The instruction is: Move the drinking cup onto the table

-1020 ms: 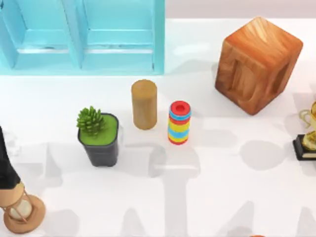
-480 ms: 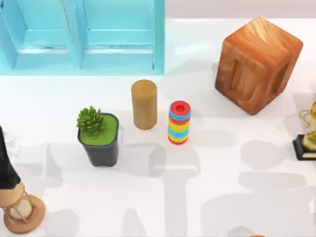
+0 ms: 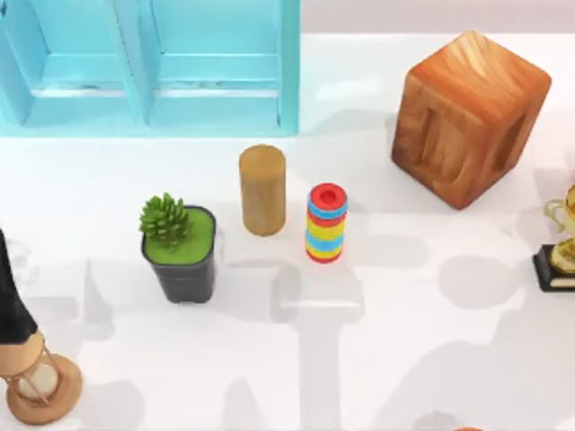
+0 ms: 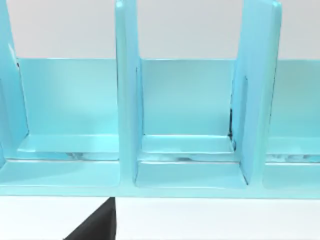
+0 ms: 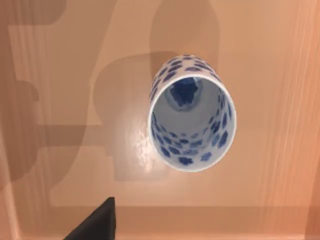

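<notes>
— Did anything move since a moment ago?
— Only the grey shadows near the right side of the table (image 3: pixel 404 359). They are paler now. All the things sit in the same spots.

— Where is the drinking cup (image 5: pixel 192 117)?
— It stands on a brown wooden floor, right under the right gripper (image 5: pixel 95 222). The wood looks like the big wooden cube (image 3: pixel 467 117) at the back right of the table. The cup is not on the white table.

— Which way does it point?
— It stands up. Its long side runs from the wood up to the camera, and its open mouth faces the camera.

— What is inside it?
— Just its own white wall with blue spots, and a blue patch at the bottom.

— Is the right gripper open or closed?
— I cannot tell. I see one dark tip, and it is not touching the cup.

— And the left gripper (image 4: pixel 95 225)?
— It faces the turquoise cabinet (image 4: pixel 127 100), whose boxes show bare blue floors. I cannot tell its grip either.

— Any other holders?
— The dark pot (image 3: pixel 184 269) holds a spiky green plant (image 3: pixel 164 218).
</notes>
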